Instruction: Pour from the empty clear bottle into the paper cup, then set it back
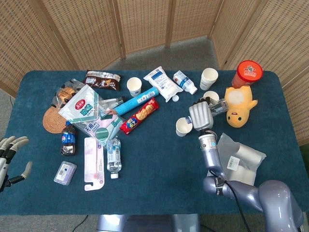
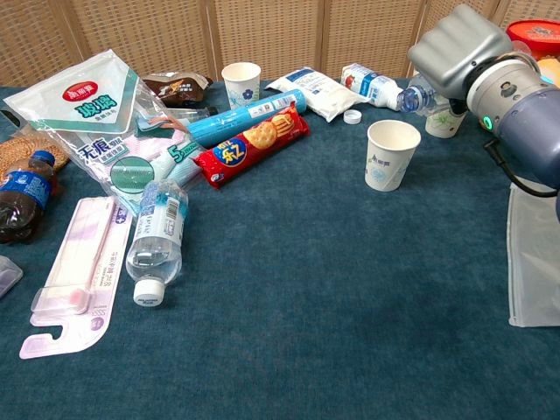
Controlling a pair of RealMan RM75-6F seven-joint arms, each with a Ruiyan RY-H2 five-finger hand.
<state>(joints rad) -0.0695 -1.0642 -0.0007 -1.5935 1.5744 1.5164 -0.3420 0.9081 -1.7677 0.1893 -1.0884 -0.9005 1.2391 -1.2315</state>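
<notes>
The right hand (image 1: pixel 200 115) grips the clear bottle (image 2: pixel 415 94), fingers wrapped around its body, holding it nearly level above the table (image 1: pixel 159 164). The bottle's open neck points toward the robot's left and sits just above and behind the paper cup (image 2: pixel 390 154), which stands upright on the blue cloth. A small white cap (image 2: pixel 353 116) lies near the cup, beside a white pouch (image 1: pixel 160 82). The left hand (image 1: pixel 10 155) hovers above the table's near left edge, fingers spread apart and holding nothing, well apart from the cola bottle (image 1: pixel 68 138).
</notes>
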